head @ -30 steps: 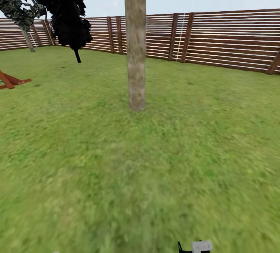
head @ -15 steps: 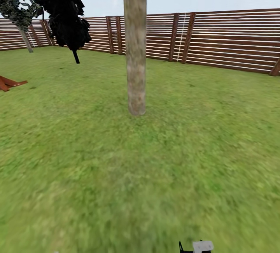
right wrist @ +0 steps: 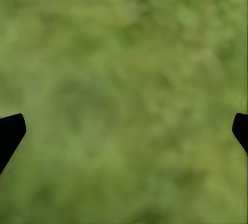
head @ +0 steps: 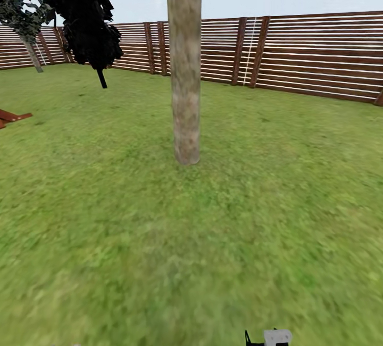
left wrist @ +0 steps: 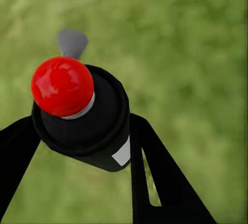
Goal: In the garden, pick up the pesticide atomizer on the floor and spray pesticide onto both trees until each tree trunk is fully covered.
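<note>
Pickup is done, by my reading: the atomizer point(left wrist: 85, 118) sits clamped between the two black fingers point(left wrist: 155, 177) of my left gripper point(left wrist: 77, 131), held above blurred grass point(left wrist: 186, 38). Its long axis runs roughly along the fingers and out from the wrist, red ball top point(left wrist: 62, 86) facing the left wrist camera nearly end-on, white label point(left wrist: 122, 154) on the flank toward one finger. A small grey tab point(left wrist: 72, 42) shows beyond the red top; I cannot tell whether it is the nozzle, so I cannot state which way the spray would go. My right gripper point(right wrist: 124, 131) is spread wide and holds nothing, with only the tips of its fingers point(right wrist: 10, 131) at the frame edges over grass. In the head view a thick mottled trunk point(head: 185, 69) stands upright ahead on the lawn point(head: 159, 239), well apart from me, with the slat fence point(head: 298, 53) behind it and a dark leafy tree point(head: 85, 16) off to the left. I see no white specks on the bark, so I judge spraying has not begun on this trunk. Remaining work: close the distance, aim the atomizer at the trunk, cover it fully, then repeat on the second tree.
</note>
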{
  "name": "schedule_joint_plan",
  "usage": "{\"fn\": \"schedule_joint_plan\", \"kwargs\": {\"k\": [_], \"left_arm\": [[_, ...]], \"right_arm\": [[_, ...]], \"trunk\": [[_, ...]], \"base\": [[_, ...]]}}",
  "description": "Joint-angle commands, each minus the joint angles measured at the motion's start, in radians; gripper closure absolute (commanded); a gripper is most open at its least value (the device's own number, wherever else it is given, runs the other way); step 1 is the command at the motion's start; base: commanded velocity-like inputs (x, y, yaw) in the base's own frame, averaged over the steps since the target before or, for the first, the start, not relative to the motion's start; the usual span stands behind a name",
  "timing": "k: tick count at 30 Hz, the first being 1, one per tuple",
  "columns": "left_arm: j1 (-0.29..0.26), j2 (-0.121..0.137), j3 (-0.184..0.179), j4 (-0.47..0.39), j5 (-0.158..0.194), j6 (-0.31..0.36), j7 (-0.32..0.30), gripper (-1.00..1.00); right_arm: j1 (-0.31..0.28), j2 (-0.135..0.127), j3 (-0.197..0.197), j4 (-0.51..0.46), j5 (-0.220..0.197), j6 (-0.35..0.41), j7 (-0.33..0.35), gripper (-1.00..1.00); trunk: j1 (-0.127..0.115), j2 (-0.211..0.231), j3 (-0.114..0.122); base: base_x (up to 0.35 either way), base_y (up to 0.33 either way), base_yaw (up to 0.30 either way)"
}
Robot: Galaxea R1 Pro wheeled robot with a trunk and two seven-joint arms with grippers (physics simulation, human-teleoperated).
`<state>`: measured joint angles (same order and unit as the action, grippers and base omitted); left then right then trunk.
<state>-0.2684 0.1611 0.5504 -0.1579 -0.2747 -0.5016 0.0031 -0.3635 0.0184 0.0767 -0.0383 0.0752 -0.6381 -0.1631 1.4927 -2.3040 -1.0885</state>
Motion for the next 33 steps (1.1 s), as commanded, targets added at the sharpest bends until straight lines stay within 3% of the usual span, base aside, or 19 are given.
{"fn": "schedule_joint_plan", "kwargs": {"k": [1,33], "left_arm": [[0.000,0.000,0.000,0.000,0.000,0.000,0.000,1.00],[0.000,0.009,0.005,-0.001,0.005,0.001,0.004,1.00]], "right_arm": [[0.000,0.000,0.000,0.000,0.000,0.000,0.000,-1.00],[0.000,0.000,-0.002,-0.002,-0.002,-0.002,-0.003,-1.00]], "trunk": [[0.000,0.000,0.000],[0.000,0.000,0.000]], "base": [[0.338,0.000,0.000],[0.338,0.000,-0.023]]}}
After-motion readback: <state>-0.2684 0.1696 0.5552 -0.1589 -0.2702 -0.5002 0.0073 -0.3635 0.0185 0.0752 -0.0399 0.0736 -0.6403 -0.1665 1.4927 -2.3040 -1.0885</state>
